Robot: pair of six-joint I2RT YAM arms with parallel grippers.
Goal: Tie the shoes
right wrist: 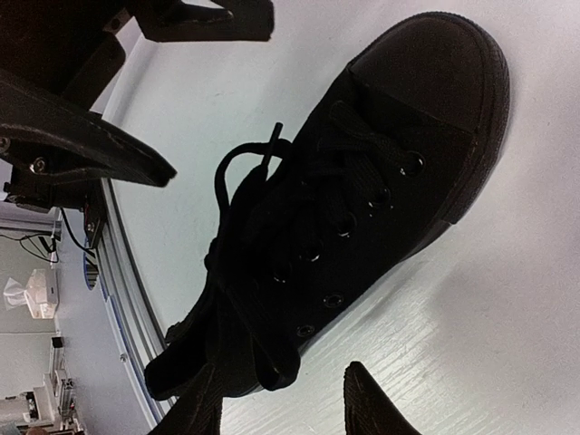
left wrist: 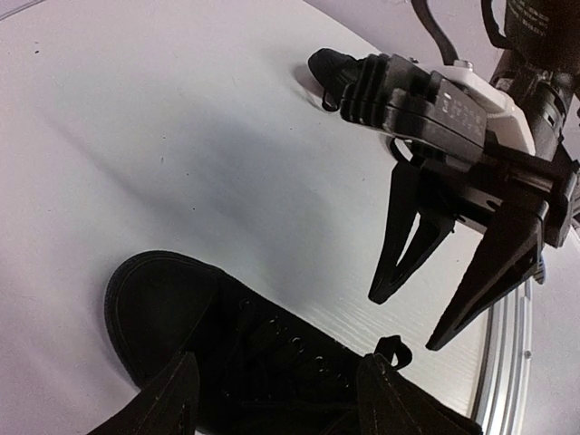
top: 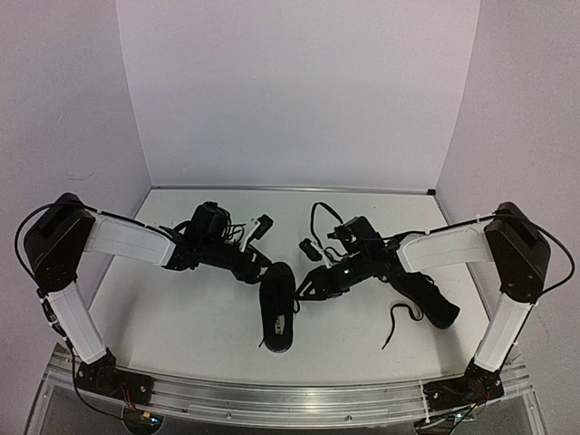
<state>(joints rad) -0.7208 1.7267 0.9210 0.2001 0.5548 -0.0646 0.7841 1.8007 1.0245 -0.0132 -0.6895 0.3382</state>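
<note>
Hovering over the small all-black canvas low-top shoe (top: pixel 277 308) at the middle of the white table (top: pixel 181 308). Note the left gripper (right wrist: pixel 222 98) and right gripper (left wrist: pixel 405 322): spread wide, holding nothing. Go for the thin black loose lace (right wrist: pixel 263 154) bunched up top: pinch one end apiece, near the tip, then draw apart evenly. Leave the second black shoe (top: pixel 433 301), beneath the right arm (top: pixel 444 247), for later.
</note>
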